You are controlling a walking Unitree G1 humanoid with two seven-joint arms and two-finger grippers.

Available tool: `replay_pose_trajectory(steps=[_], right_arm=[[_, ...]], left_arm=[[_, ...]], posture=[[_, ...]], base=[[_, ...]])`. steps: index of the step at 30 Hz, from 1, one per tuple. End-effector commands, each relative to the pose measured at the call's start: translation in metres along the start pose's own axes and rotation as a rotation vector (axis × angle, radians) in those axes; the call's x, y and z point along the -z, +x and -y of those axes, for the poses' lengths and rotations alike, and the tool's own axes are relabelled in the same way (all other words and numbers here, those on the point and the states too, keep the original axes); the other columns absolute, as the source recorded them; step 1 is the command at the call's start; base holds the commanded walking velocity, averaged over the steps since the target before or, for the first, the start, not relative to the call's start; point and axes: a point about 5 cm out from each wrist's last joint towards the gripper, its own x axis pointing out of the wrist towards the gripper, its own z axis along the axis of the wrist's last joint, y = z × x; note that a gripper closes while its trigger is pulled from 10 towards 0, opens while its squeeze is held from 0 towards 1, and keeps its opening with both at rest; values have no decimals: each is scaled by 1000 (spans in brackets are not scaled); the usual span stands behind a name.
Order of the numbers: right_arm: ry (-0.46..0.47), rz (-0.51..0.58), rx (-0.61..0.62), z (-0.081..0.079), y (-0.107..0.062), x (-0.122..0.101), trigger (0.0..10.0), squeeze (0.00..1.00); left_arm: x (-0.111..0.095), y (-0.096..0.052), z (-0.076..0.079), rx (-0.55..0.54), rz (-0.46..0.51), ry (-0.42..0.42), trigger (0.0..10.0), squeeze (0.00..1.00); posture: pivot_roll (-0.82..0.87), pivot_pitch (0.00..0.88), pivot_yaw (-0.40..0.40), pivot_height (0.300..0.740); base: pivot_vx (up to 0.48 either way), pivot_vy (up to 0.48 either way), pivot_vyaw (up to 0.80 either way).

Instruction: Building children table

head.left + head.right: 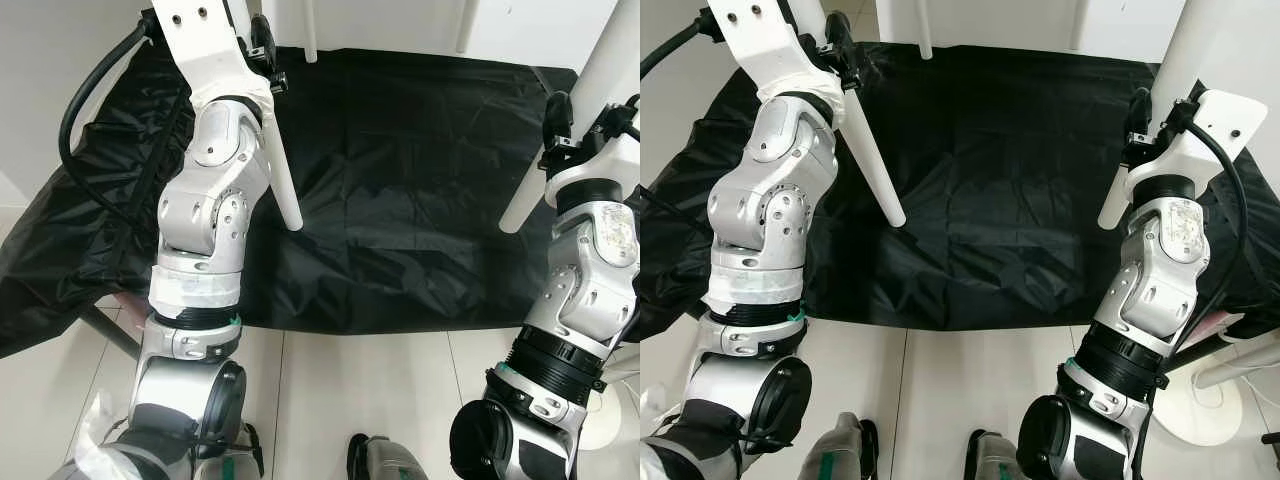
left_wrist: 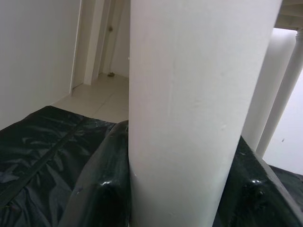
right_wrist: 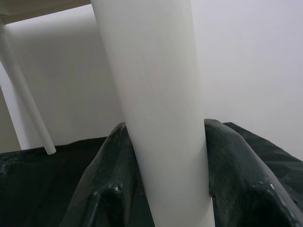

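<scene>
Your left gripper (image 2: 177,198), raised at ten o'clock, clamps a smooth white round table leg (image 1: 283,180). Your right gripper (image 3: 165,194), at two o'clock, clamps another leg (image 1: 1160,120) above the crinkled black sheet (image 1: 400,200).

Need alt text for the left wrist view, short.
Close-up of a thick white table leg clamped between the left tool's two black fingers. Black plastic sheeting lies below, with one more white leg behind.
</scene>
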Motion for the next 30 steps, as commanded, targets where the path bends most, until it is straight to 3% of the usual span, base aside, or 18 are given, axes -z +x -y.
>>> replay_pose_trajectory(steps=[1, 27, 28, 29, 30], right_arm=[[81, -13, -140, -29, 6, 0, 0, 0], [81, -13, -140, -29, 6, 0, 0, 0], [84, -38, -133, -28, 2, 9, 0, 0], [90, -92, -118, -27, -5, 34, 10000, 0], [90, -92, -118, -27, -5, 34, 10000, 0]], left_arm=[[-43, -8, 53, 310, 190, -118, 0, 0], [-43, -8, 53, 310, 190, -118, 0, 0], [-42, -8, 53, 310, 184, -109, 0, 0], [-22, -7, 44, 318, 82, -1, 10000, 0], [-22, -7, 44, 318, 82, -1, 10000, 0]], posture=[[-33, 117, 0, 740], [-33, 117, 0, 740], [-29, 0, 0, 740], [24, 0, 0, 740], [24, 0, 0, 740]], base=[[0, 0, 0], [0, 0, 0], [0, 0, 0], [0, 0, 0], [0, 0, 0]])
